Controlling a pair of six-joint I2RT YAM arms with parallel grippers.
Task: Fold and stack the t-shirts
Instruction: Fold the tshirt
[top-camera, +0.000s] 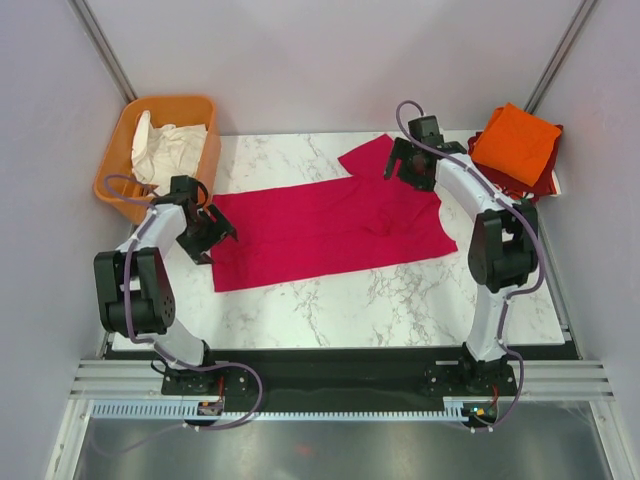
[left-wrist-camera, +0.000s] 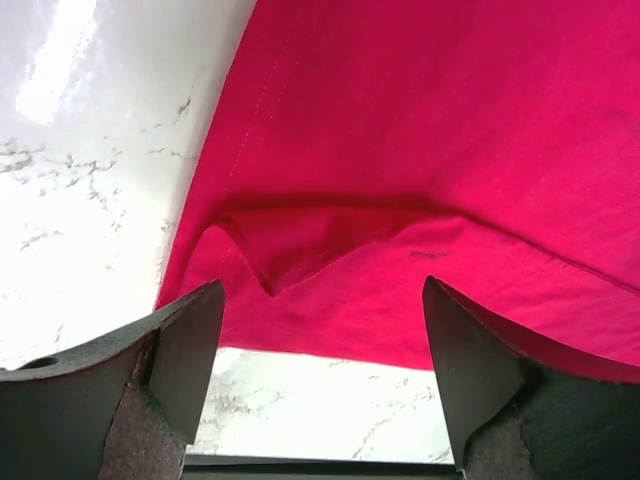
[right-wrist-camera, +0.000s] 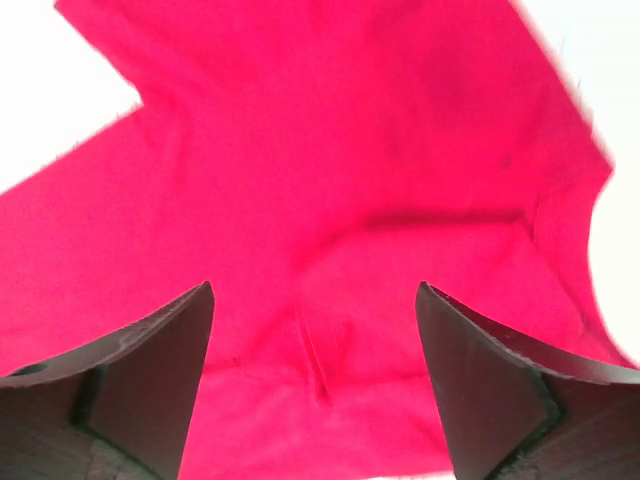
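Note:
The magenta-pink t-shirt (top-camera: 330, 225) lies spread flat across the marble table, one sleeve (top-camera: 368, 155) pointing to the back. My left gripper (top-camera: 213, 232) is open and empty at the shirt's left hem; the left wrist view shows the hem (left-wrist-camera: 400, 250) with a small folded-over flap between the jaws. My right gripper (top-camera: 403, 165) is open and empty over the shirt's back right part by the sleeve; the right wrist view shows pink fabric (right-wrist-camera: 330, 220) under it. The folded bright orange t-shirt (top-camera: 515, 146) lies on the dark red t-shirt (top-camera: 548, 178) at the back right corner.
A rigid orange plastic basket (top-camera: 125, 140) with crumpled white cloth (top-camera: 165, 150) stands on the table's back left corner. Bare marble (top-camera: 400, 300) lies in front of the shirt. Grey walls close in the sides and back.

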